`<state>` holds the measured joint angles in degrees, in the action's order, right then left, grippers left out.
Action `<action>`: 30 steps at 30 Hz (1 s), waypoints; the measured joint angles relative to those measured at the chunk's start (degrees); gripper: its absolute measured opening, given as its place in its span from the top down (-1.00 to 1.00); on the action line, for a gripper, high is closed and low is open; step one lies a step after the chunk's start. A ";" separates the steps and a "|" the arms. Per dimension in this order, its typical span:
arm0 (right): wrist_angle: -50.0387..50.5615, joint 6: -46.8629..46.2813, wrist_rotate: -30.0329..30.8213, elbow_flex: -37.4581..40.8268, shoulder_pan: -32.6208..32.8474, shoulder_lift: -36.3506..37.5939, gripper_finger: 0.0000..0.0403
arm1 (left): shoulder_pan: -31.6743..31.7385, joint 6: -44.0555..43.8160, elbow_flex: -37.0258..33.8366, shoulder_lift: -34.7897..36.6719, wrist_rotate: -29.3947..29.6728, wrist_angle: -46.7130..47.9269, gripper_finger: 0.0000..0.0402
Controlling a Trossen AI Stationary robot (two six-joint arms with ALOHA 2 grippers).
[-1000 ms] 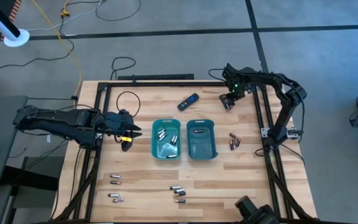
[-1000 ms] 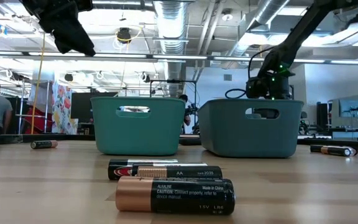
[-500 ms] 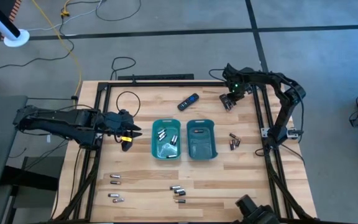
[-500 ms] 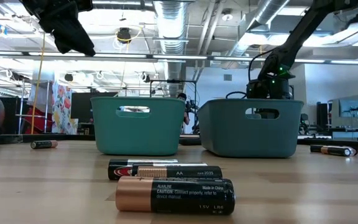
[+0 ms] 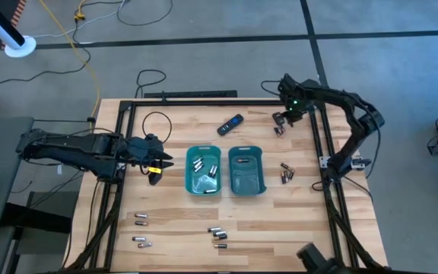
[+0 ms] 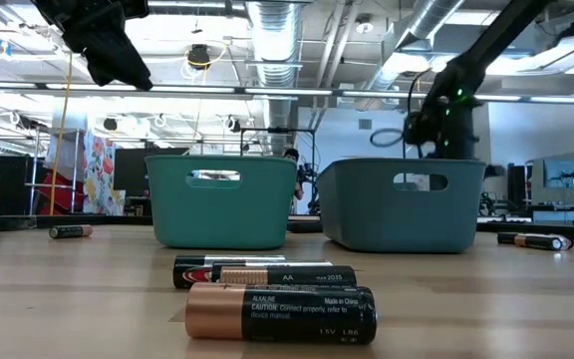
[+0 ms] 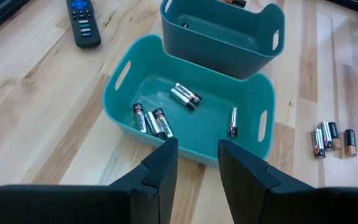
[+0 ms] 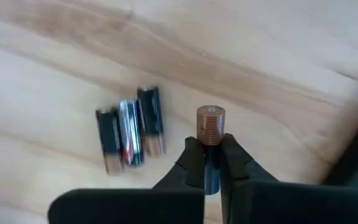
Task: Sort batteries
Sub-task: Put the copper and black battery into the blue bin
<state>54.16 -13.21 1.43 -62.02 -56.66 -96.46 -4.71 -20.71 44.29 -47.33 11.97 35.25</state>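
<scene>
High view, right gripper (image 5: 280, 128): hung over the table's far right, near the black remote (image 5: 230, 123); too small here to read the jaws.
High view, left gripper (image 5: 155, 172): parked left of the left teal tray (image 5: 188, 173); nothing visibly held.
High view, batteries: several in the left teal tray; right teal tray (image 5: 261, 173) looked nearly bare; a small cluster (image 5: 286, 174) just right of it; loose ones along the near edge (image 5: 217, 233) and near left (image 5: 141, 218).
Low view, nearest battery (image 6: 281, 312): dark with a coppery end, lying on its side in front of both trays; another pair (image 6: 264, 272) just behind.
Low view, right arm (image 6: 446, 105): raised behind the right tray; fingertips not readable.
Left wrist view, left fingers (image 7: 164, 163): part-way apart, empty, aimed at the tray holding batteries (image 7: 152, 121).
Right wrist view, held battery (image 8: 211, 126): coppery-ended cell pinched upright by its dark body, fingers closed tight on it, clear of the wood.
Right wrist view, remaining three (image 8: 129, 130): lying side by side, touching, on the bare wood.
Handling judgement: small, rigid, fairly dense, smooth and round, so prone to roll or swivel in the pinch; best taken across the middle of the barrel, rather than near an end, as done here.
</scene>
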 joint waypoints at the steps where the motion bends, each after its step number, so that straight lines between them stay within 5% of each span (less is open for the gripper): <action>1: 0.76 -0.01 0.02 0.00 0.08 1.57 0.94 | 0.00 0.00 0.00 0.00 0.01 -0.01 0.45; 10: 8.60 -0.94 0.04 0.00 5.21 19.24 0.94 | 0.00 1.84 0.00 0.00 0.01 0.01 0.45; 17: 10.11 -5.12 0.04 -0.07 17.57 28.65 0.94 | 0.00 6.16 0.00 0.00 0.03 0.04 0.45; 30: -3.98 -9.60 0.04 -2.39 43.48 21.85 0.94 | 0.00 6.01 0.00 0.00 0.04 -0.01 0.45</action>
<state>50.18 -22.81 1.48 -64.41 -13.18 -74.61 -4.71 -14.70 44.29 -47.33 12.01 35.24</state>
